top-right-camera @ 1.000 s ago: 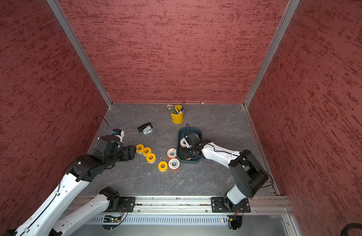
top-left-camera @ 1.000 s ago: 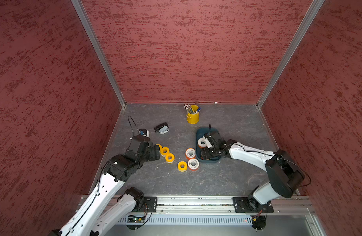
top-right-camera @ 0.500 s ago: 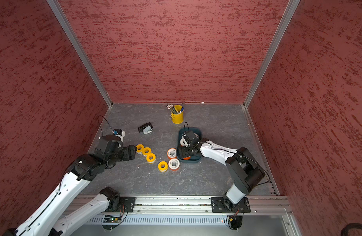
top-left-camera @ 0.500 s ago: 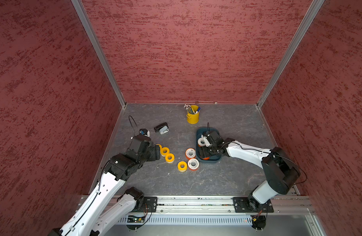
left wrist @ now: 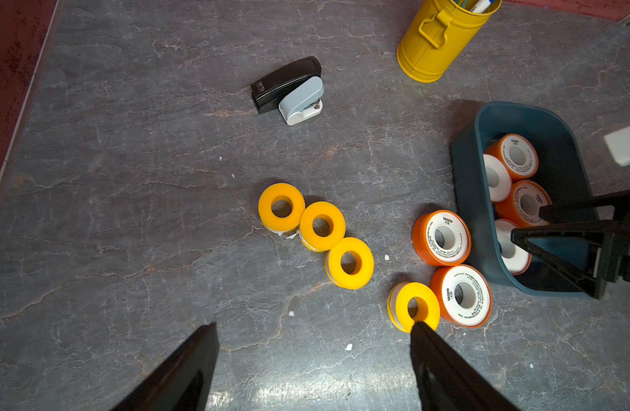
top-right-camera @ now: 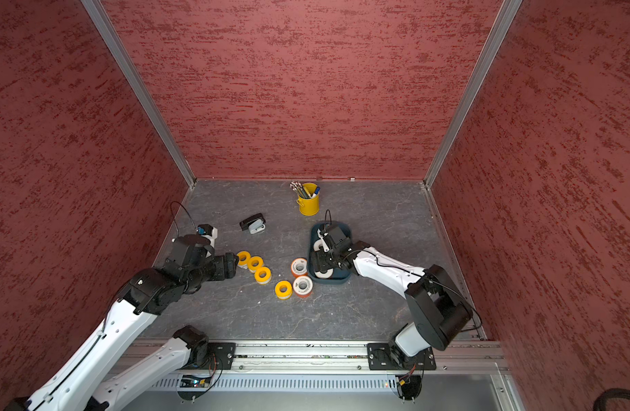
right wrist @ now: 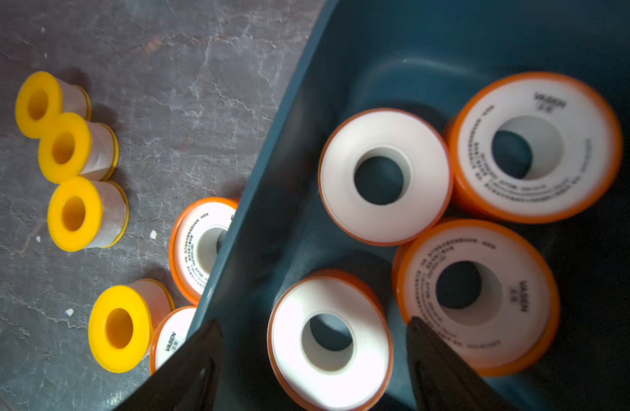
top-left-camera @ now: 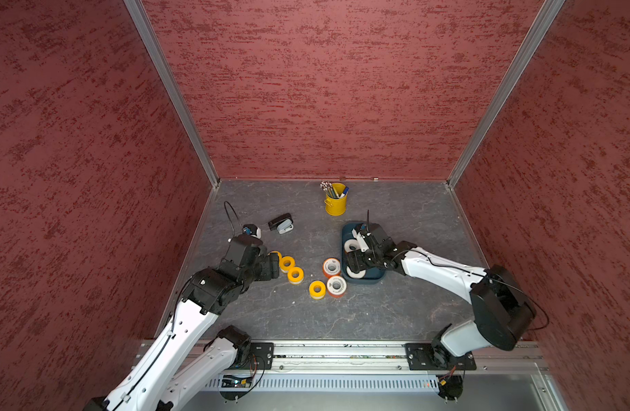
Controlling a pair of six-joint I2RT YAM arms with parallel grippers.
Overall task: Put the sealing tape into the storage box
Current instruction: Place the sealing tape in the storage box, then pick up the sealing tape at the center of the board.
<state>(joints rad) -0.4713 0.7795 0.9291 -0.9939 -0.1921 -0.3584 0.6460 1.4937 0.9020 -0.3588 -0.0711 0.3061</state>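
Note:
The teal storage box (right wrist: 270,160) holds several orange-sided sealing tape rolls lying flat. My right gripper (right wrist: 314,320) hangs open over the box's near end (top-left-camera: 368,281), with one white-faced roll (right wrist: 329,341) lying loose between its fingers. Two more orange rolls (top-left-camera: 331,267) (top-left-camera: 336,285) lie on the table just left of the box. A yellow roll (top-left-camera: 317,289) sits beside them, and three more yellow rolls (left wrist: 320,226) form a row. My left gripper (left wrist: 313,325) is open and empty over bare table, at the row's left end (top-left-camera: 272,265).
A yellow pen bucket (top-left-camera: 336,204) stands behind the box. A black-and-grey stapler (top-left-camera: 280,224) lies at the back left. Red walls close in the grey table on three sides, and the arms' rail runs along the front.
My right gripper's jaws have widened, leaving a roll lying in the box, and the gripper has risen slightly. The left arm has barely moved.

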